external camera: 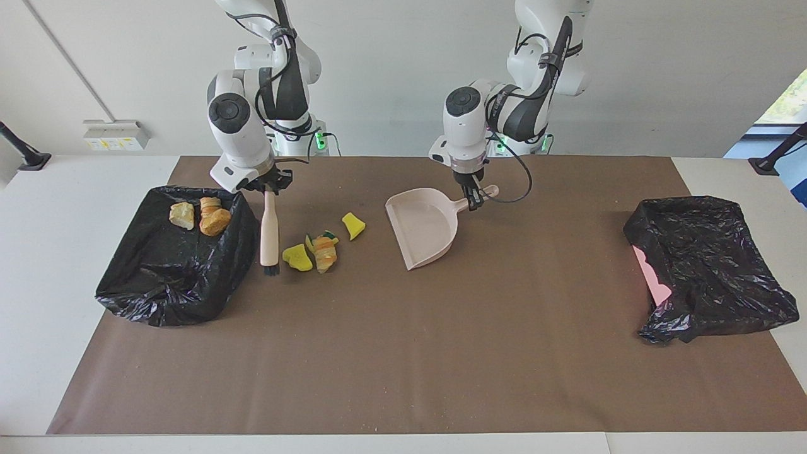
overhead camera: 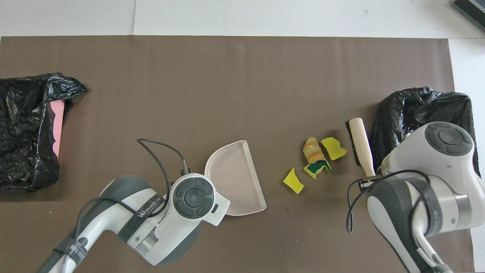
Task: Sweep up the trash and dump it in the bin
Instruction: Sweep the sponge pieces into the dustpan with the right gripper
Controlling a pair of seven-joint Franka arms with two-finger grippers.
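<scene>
Several trash scraps lie on the brown mat: a yellow sponge bit (external camera: 297, 257), a striped roll (external camera: 325, 253) (overhead camera: 313, 149), a green-backed sponge (overhead camera: 317, 168) and another yellow bit (external camera: 354, 225). More lumps (external camera: 214, 218) rest inside the black-lined bin (external camera: 170, 277) at the right arm's end. My right gripper (external camera: 269, 188) is shut on the beige brush (external camera: 270, 230) (overhead camera: 362, 146), which hangs bristles-down between that bin and the scraps. My left gripper (external camera: 474, 200) is shut on the handle of the pink dustpan (external camera: 421, 232) (overhead camera: 237, 178), whose open edge faces the scraps.
A second black-lined bin (external camera: 712, 265) (overhead camera: 26, 129) with a pink patch showing stands at the left arm's end of the table. The brown mat (external camera: 403, 353) covers most of the table, with fine crumbs scattered on it.
</scene>
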